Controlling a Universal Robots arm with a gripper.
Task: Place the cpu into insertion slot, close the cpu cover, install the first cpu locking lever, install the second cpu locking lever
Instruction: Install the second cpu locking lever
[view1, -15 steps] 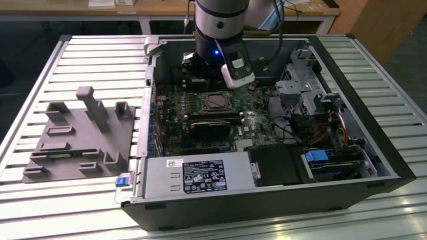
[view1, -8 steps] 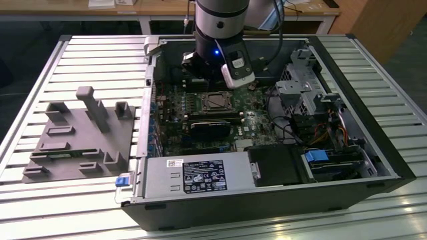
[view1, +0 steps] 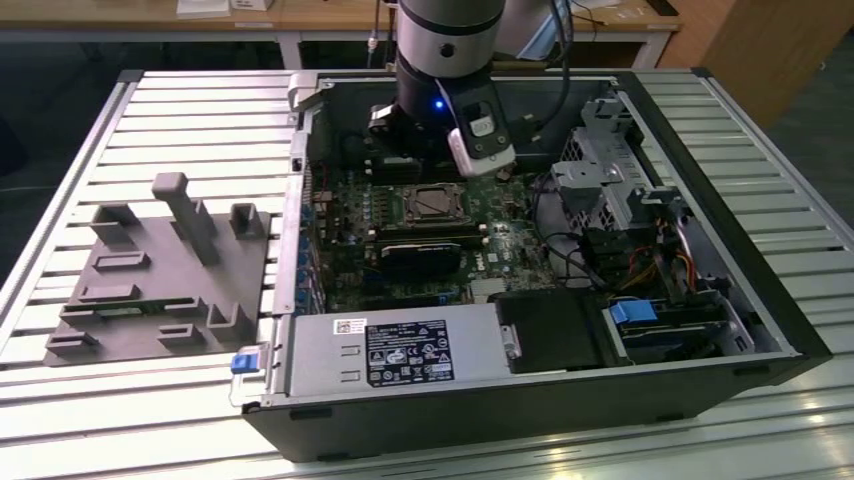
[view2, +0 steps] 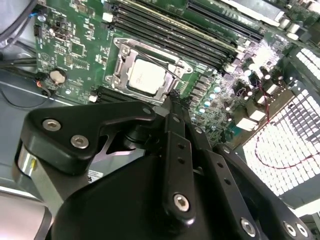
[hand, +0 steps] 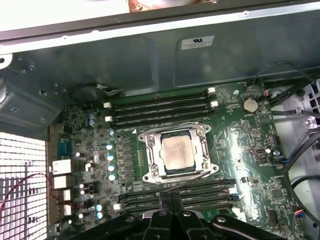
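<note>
The cpu (hand: 178, 152), a dull silver square, lies in the insertion slot (hand: 148, 176) on the green motherboard; it also shows in the second wrist view (view2: 146, 77) and the exterior view (view1: 433, 203). The silvery cpu cover (hand: 152, 150) lies flat around it as a frame. Thin wire levers (hand: 176, 127) run along the frame's edges; I cannot tell whether they are latched. My gripper (hand: 171, 199) is shut with nothing between its fingers (view2: 176, 107). Its tip hangs just beside the socket's edge, over the black memory slots. In the exterior view the gripper (view1: 419, 168) is above the socket inside the case.
The open computer case (view1: 307, 150) walls in the board. Black memory slots (hand: 159, 107) flank the socket on two sides. Cables (view1: 574, 255) and a drive cage (view1: 607, 175) stand at the exterior view's right, the power supply (view1: 387, 352) in front. A grey fixture (view1: 167, 270) sits at the left.
</note>
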